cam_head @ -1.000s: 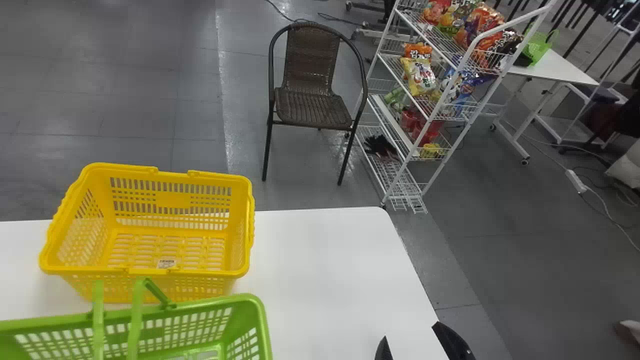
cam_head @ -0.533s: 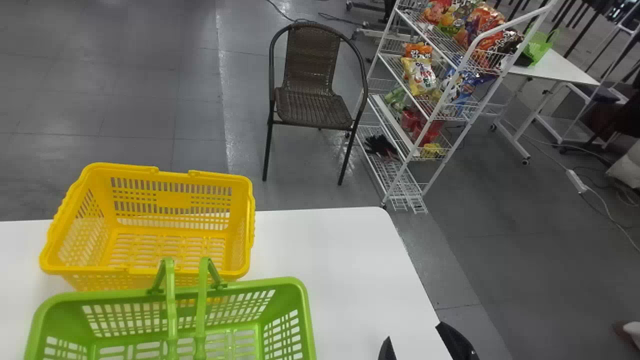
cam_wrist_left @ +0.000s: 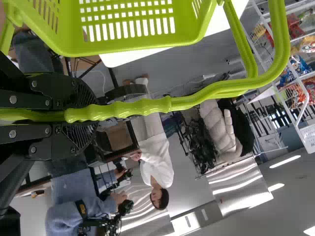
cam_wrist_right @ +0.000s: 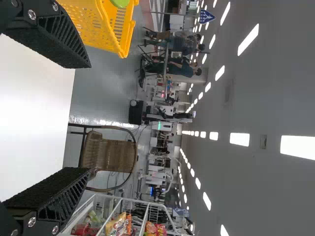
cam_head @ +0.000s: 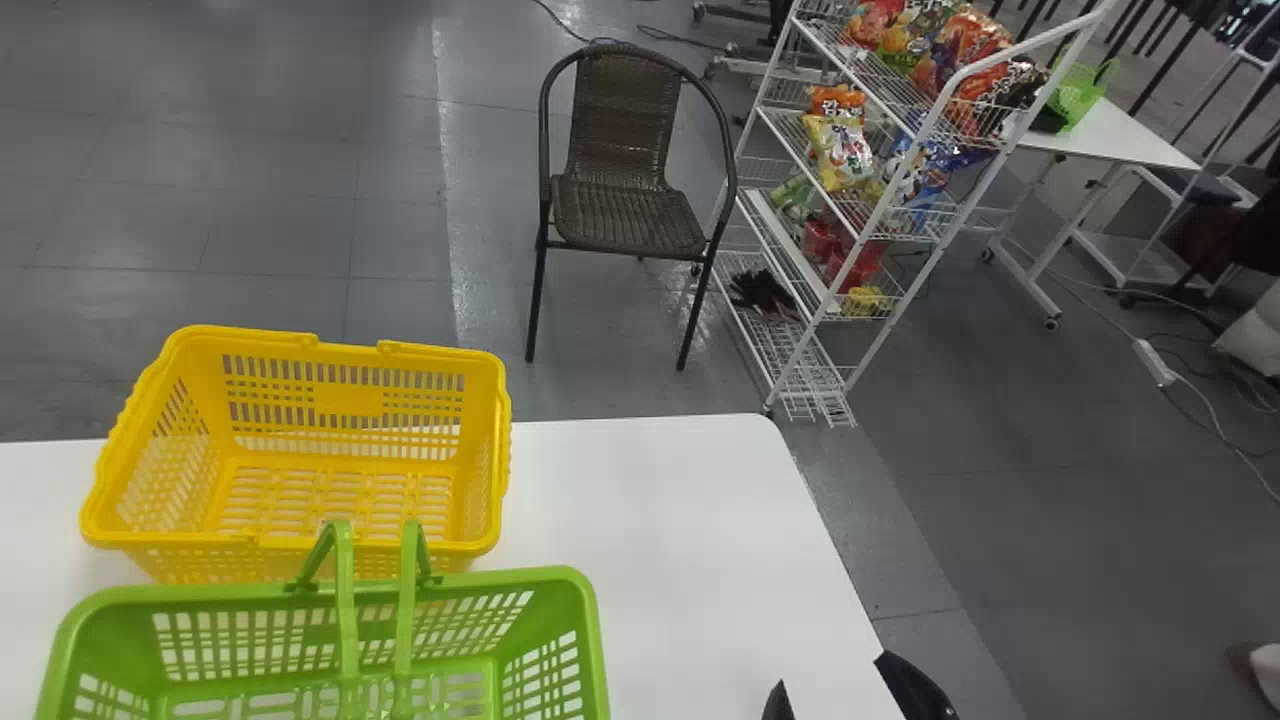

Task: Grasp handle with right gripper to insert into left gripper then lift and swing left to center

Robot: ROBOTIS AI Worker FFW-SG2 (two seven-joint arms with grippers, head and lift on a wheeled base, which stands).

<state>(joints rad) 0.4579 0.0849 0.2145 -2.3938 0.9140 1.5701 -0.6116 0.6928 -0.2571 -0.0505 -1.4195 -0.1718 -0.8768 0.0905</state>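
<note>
Clasping the green plastic handle (cam_wrist_left: pixel 140 107) lengthwise in my black left gripper (cam_wrist_left: pixel 81 116), I'd swing its slatted green basket (cam_head: pixel 585 620) rightward from the head view's lower left (my black right gripper (cam_wrist_right: pixel 89 117) is spread, empty).

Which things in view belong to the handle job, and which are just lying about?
For the job:
- green basket
- its handle
- left gripper, closed on the handle
- right gripper, open

Just about:
- yellow basket
- chair
- white rack
</note>
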